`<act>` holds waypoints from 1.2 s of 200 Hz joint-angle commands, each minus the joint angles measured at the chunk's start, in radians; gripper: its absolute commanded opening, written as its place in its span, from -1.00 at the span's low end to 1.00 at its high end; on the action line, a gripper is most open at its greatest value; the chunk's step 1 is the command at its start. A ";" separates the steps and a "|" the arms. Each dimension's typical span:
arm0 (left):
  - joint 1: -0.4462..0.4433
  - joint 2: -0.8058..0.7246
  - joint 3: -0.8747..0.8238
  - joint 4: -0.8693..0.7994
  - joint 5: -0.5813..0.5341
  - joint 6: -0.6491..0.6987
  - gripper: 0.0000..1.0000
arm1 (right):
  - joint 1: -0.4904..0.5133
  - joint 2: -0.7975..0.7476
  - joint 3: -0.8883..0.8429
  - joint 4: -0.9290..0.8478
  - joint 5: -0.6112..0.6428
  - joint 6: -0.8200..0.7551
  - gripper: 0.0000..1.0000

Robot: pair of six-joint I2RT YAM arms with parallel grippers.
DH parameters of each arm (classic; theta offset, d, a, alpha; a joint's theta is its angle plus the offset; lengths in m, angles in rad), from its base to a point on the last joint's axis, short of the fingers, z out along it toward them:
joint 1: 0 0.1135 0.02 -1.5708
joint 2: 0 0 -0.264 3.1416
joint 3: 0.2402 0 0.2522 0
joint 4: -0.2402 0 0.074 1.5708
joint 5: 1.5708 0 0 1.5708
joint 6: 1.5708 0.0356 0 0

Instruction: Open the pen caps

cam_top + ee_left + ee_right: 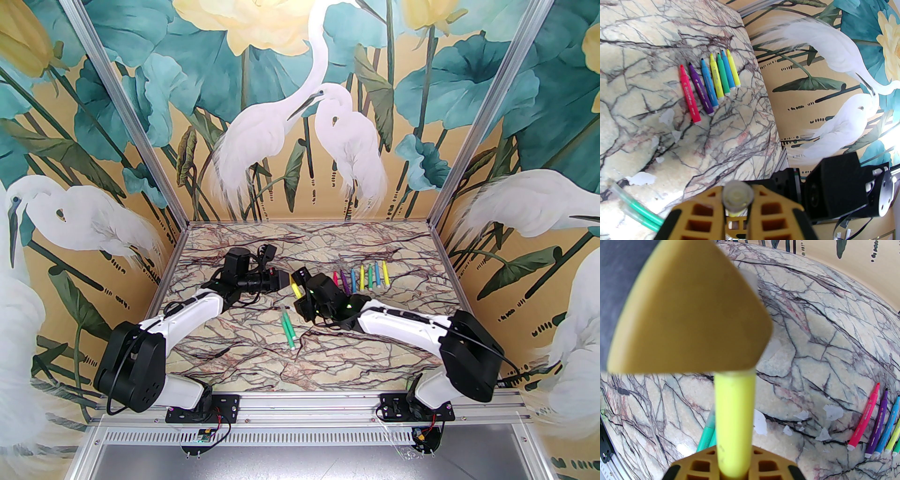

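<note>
Top: the yellow pen [295, 287] hangs above the mid-bench [375, 337].
Left wrist: your left gripper [738, 204] is pressed onto the cap [737, 193]. A crooked pull could jam it.
Right wrist: your right gripper [734, 465] pinches the pen. If that hold is weak, the pen may slide out with the cap.

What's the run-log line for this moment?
left gripper shut on cap | right gripper shut on yellow pen | seven pens uncapped | two green pens capped

white arms [187, 314], black joints, ochre latticed pincers [737, 199]
</note>
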 commanded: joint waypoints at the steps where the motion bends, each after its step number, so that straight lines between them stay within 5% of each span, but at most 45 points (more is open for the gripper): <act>1: 0.022 0.023 0.075 -0.026 -0.083 -0.009 -1.00 | 0.002 -0.033 -0.069 -0.057 0.006 -0.024 -1.00; 146: 0.029 0.134 0.253 -0.105 -0.147 -0.042 -1.00 | -0.012 -0.217 -0.313 -0.012 0.032 -0.028 -1.00; 188: 0.011 0.173 0.280 -0.306 -0.352 0.073 -1.00 | -0.104 -0.168 -0.249 -0.014 0.081 0.072 -1.00; 240: -0.021 0.252 0.301 -0.404 -0.433 0.128 -1.00 | -0.186 0.065 -0.012 -0.134 0.090 0.171 -1.00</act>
